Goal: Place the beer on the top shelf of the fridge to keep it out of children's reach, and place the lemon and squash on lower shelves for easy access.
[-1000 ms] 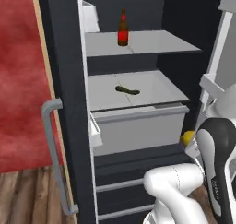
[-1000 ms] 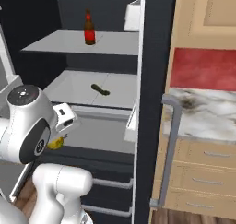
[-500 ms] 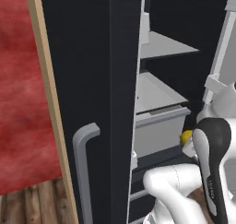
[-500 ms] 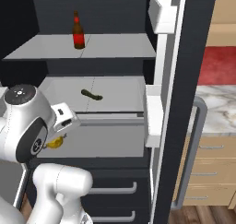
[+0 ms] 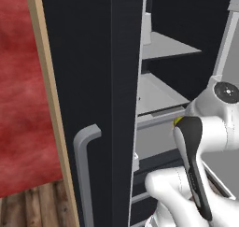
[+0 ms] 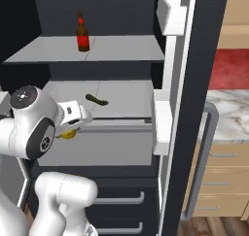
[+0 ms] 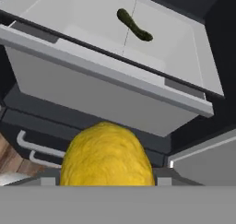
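In the fridge [image 6: 121,16], the beer [image 6: 83,33] stands on the top shelf [image 6: 121,49], the squash [image 6: 97,100] lies on the shelf below, and the lemon [image 7: 107,157] hangs nearer, in front of that shelf's rail.

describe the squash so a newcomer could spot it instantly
Start at the tall black-sided fridge with its door open. Below the top light-grey shelf, where the dark brown glass beer bottle stands, is a lower light-grey shelf. The squash lies flat there: slim, curved, dark green, the only thing on that shelf.
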Robot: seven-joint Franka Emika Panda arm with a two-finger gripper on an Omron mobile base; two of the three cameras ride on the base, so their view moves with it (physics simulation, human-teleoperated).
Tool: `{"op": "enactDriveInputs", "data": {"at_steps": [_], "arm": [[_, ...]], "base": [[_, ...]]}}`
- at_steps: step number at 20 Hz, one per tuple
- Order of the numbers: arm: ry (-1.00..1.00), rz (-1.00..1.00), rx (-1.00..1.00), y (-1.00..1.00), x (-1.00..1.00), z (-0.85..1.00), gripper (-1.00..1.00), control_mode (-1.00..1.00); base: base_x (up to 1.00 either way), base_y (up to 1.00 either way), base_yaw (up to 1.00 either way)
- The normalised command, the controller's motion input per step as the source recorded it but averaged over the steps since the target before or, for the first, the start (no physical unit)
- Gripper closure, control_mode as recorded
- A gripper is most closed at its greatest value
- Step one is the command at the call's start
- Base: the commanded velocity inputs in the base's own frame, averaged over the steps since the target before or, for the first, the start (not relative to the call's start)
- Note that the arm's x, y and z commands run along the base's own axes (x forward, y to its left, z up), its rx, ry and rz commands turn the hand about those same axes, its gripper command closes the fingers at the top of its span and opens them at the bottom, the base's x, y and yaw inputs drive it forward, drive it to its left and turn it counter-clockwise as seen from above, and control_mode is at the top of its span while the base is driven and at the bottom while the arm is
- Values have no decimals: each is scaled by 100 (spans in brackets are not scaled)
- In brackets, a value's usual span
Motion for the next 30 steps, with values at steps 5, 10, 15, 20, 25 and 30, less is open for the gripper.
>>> {"op": "enactDriveInputs", "data": {"at_steps": [5,10,15,20,25,30], "arm": [[-12,-13,13,-9,52,-6,100,-100],[-14,-2,18,-19,49,-2,100,-100],[8,0,10,-1,74,0,100,-100],[9,0,2,0,73,0,100,-100],[0,1,5,0,74,-14,100,-100],[0,4,3,0,70,-45,100,-100]], "base": [[0,0,0],[0,0,0],[0,0,0],[0,0,0],[0,0,0],[0,0,0]]}}
